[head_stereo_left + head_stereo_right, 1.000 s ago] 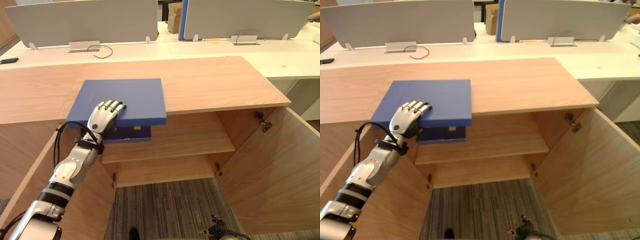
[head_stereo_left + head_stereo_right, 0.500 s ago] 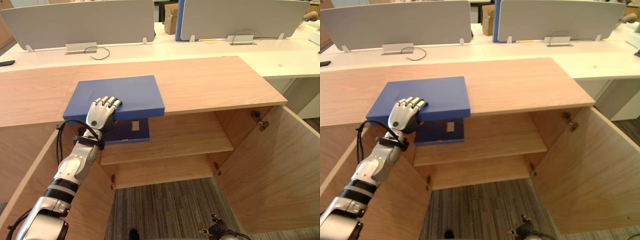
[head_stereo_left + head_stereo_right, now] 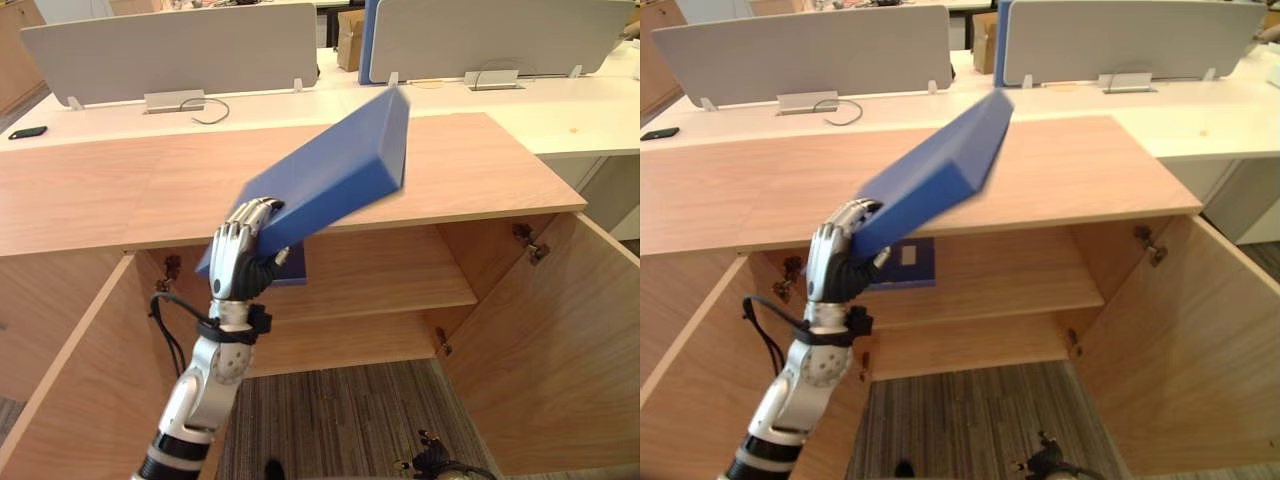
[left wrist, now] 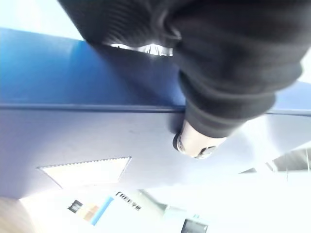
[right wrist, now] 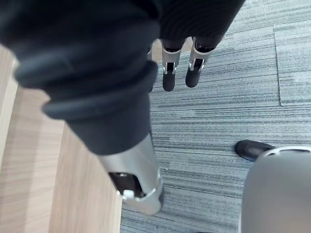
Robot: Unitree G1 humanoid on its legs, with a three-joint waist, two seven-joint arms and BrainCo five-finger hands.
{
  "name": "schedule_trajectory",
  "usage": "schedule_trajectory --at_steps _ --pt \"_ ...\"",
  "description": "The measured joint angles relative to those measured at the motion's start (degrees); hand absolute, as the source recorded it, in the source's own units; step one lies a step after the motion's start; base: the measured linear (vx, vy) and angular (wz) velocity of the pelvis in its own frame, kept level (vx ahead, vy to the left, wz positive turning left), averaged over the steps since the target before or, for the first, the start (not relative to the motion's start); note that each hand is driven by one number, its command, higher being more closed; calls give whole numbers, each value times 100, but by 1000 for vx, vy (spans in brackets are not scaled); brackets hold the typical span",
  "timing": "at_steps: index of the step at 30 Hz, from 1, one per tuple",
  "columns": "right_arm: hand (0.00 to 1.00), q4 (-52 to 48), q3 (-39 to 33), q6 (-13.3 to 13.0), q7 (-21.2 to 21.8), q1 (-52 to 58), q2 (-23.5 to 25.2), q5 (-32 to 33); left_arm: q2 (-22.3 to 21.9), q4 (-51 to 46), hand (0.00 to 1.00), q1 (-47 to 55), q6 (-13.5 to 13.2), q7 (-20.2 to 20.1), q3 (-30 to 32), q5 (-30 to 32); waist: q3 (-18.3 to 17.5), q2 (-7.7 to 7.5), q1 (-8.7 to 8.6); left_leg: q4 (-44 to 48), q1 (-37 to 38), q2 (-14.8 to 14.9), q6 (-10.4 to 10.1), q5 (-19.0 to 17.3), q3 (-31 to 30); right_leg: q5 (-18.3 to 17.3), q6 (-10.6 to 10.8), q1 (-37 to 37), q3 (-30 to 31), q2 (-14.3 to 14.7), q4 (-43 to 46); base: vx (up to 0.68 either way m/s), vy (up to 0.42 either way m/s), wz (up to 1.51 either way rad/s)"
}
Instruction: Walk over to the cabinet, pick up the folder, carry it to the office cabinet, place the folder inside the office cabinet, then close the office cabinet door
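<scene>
You will find the left hand (image 3: pixel 238 255) closed round the lower end of the blue folder (image 3: pixel 335 170). The folder is held steeply tilted, its low end at the front edge of the cabinet top (image 3: pixel 470 165) and its far end raised above that top. The right hand (image 5: pixel 138 170) hangs over the carpet floor (image 5: pixel 228 97) with fingers straight, holding nothing; the cabinet door (image 3: pixel 560 340) stands open.

Folder (image 3: pixel 335 170): blue, matt, smooth board. Cabinet (image 3: pixel 470 165): pale wood grain, smooth satin. Floor (image 5: pixel 228 102): grey ribbed carpet, rough. Desk screens (image 3: pixel 170 55): grey, matt.
</scene>
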Motion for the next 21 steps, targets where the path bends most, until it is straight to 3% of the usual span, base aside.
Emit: schedule_trajectory --at_steps 5,13,15,16,18,21 --pt "0 -823 390 -2 -59 243 -1 628 -343 -340 100 289 -99 -97 256 -2032 -58 62 15 0 -156 102 15 107 26 37 -49 -233 114 95 113 -52 1 -4" --pt "0 -3481 537 -172 3 375 8 1481 -559 -949 100 666 -217 -268 1007 -3881 -28 51 37 1 -192 120 48 182 -3 82 -72 -312 81 118 183 -90 19 1" --pt "0 -4554 639 -332 175 368 6 2182 -556 -1139 100 666 -460 -623 1147 -4825 -12 46 50 1 -205 100 57 189 -14 68 -106 -316 64 101 178 -58 35 3" --pt "0 -4674 649 -345 199 364 6 2228 -556 -1155 100 667 -475 -656 1154 -4907 -12 46 51 1 -206 95 60 191 -18 68 -106 -316 61 97 178 -37 36 6" --pt "0 -5591 676 -498 449 252 -30 3033 -529 -1176 100 655 -568 -995 1196 -5643 -11 37 65 3 -236 76 100 222 -48 78 -107 -325 39 85 167 -18 29 6" --pt "0 -6347 669 -577 605 -257 -257 3768 -432 -1168 100 645 -570 -1214 1246 -6176 -1 6 78 9 -259 76 118 255 -44 162 -26 -346 39 86 145 0 0 0"
